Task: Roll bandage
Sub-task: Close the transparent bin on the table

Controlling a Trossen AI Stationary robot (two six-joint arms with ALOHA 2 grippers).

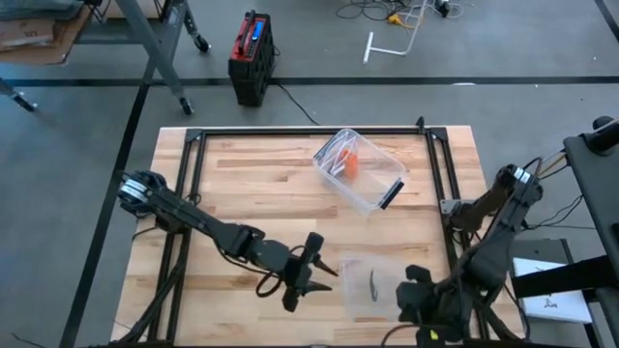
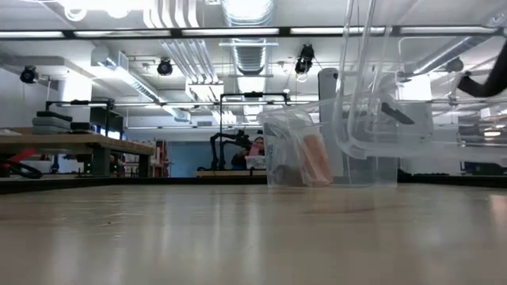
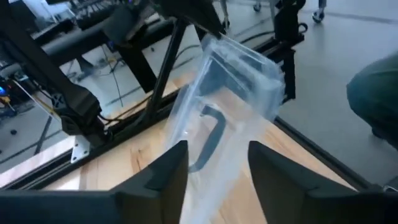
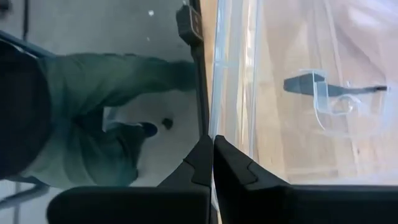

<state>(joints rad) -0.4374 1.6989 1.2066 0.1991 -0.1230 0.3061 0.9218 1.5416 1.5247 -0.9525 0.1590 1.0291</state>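
Left gripper (image 1: 308, 274) jaws apart near the clear lid (image 1: 370, 287); right gripper (image 1: 418, 293) jaws clamped on its edge.

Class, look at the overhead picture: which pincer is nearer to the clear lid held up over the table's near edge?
Right. The right pincer sits at the clear lid's edge, shut; the left pincer stands a little off its other side.

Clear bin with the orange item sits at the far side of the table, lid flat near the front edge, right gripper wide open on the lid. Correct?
Not quite. The right gripper is shut, fingers pressed together at the edge of the lid, as the right wrist view shows. The lid is held up above the table, not flat; the clear bin with the orange item sits far back.
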